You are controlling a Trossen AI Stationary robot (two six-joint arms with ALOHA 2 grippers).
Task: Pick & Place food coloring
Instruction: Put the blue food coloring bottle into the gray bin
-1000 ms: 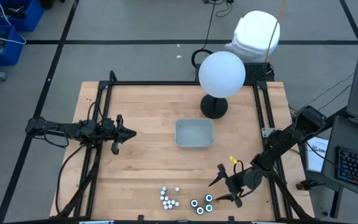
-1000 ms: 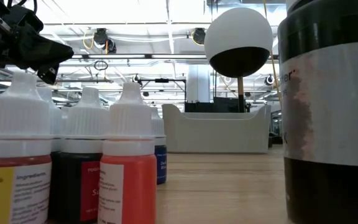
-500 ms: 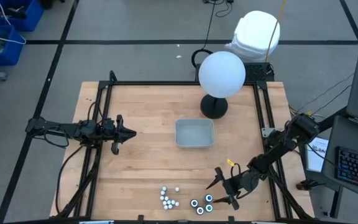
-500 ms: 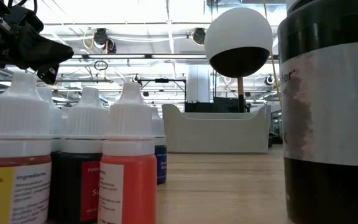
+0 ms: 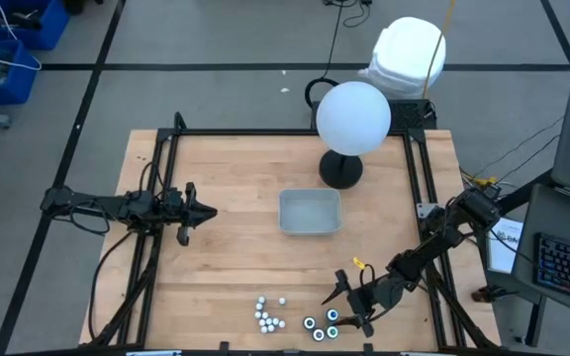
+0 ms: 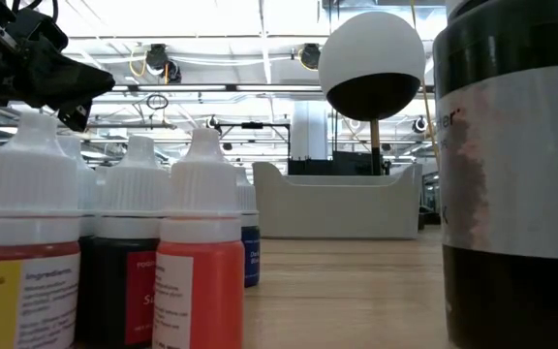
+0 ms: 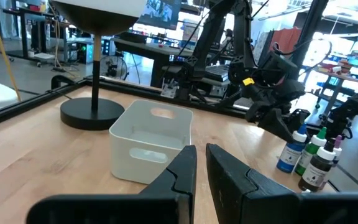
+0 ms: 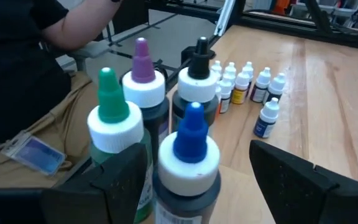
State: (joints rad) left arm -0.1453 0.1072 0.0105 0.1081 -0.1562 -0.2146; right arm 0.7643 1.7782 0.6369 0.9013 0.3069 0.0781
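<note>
The food coloring stands near the table's front edge in two groups. One is a cluster of small white-capped bottles (image 5: 266, 315). The other is a few dark round bottles (image 5: 323, 324) with coloured tips: green (image 8: 112, 127), purple (image 8: 143, 78), black (image 8: 197, 78) and blue (image 8: 190, 155). My right gripper (image 5: 350, 305) is open just right of the dark group. Its fingers stand on either side of the blue-tipped bottle without touching it. My left gripper (image 5: 204, 210) waits shut at the table's left, pointing level toward the grey tray (image 5: 311, 212).
A lamp with a white globe (image 5: 353, 118) stands on a black base (image 5: 340, 171) behind the tray. A black frame (image 5: 416, 178) edges the table. Beyond the near edge, a person in black and beige (image 8: 36, 74) shows in the right wrist view.
My right gripper has come down and moved toward the table's left and near edge, closing on the dark round bottles. Its fingers have stayed open. The bottles have not moved.
</note>
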